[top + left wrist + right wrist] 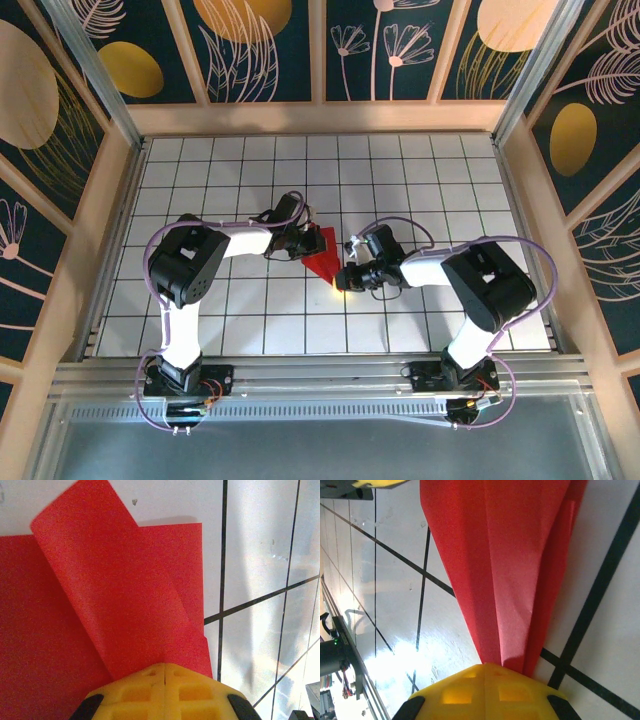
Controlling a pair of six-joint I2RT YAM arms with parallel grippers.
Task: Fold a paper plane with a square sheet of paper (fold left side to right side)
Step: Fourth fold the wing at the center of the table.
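The red paper [322, 255], already creased into a narrow pointed shape, lies near the middle of the white tiled table [420, 180], between the two arms. The left gripper [164, 667] is fully closed and pinches a flap that curls up from the left side of the paper, and the right gripper [485, 669] is closed too, pinching the narrow tip at the near right. The paper looks very light, thin and floppy and may slide on the smooth tiles, so an edge or corner is probably the best hold.
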